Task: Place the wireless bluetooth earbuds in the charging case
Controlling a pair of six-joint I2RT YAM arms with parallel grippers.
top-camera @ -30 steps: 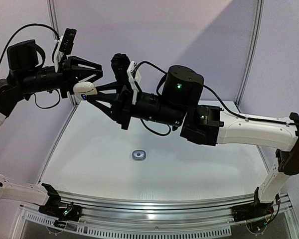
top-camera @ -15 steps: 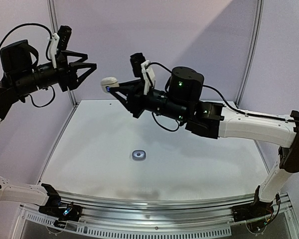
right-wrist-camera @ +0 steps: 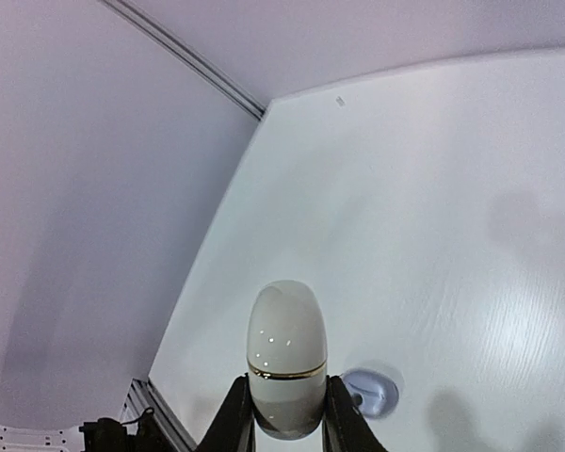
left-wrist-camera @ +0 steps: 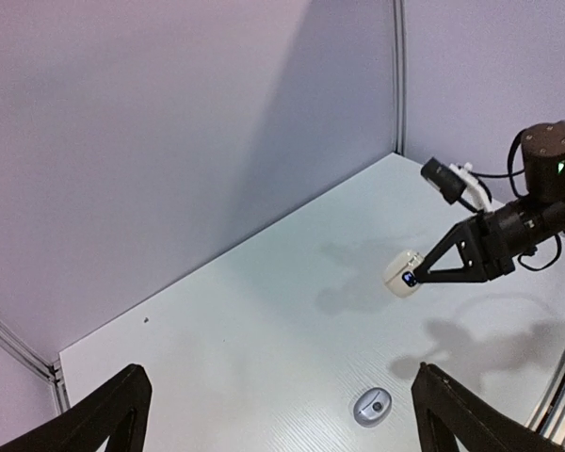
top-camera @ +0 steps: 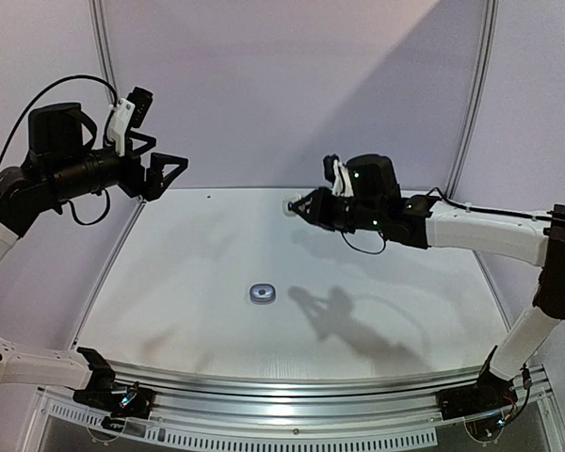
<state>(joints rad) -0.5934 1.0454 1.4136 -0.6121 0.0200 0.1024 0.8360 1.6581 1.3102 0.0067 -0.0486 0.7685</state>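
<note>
The left arm is lifted high off the table (top-camera: pixel 405 311) at about 10 o'clock. Its forearm runs level and its left gripper (top-camera: pixel 174 177) points toward 3 o'clock. Its fingers (left-wrist-camera: pixel 113 414) are spread wide with nothing between them: from the wrist they sit at the two lower corners, with bare tabletop showing in the gap.

The right arm reaches in from 3 o'clock. Its white upper link is stretched long and low across the far half of the table, and the wrist is turned so that the right gripper (top-camera: pixel 299 204) points toward 9 o'clock near the back edge, at roughly 12 o'clock. Its two fingers are pinched on a white charging case (right-wrist-camera: pixel 285 353), egg-shaped and closed. They clamp its lower end from both sides, while a thin gold seam shows above the fingertips (right-wrist-camera: pixel 240 414). Seen from the left wrist, the case hangs above the table with a shadow under it, and a small blue spot faces that camera.

A small grey case (top-camera: pixel 262 294) lies flat near the middle of the table, at about 7 o'clock from the white one and well apart from both grippers. I cannot make out the earbuds in any view
</note>
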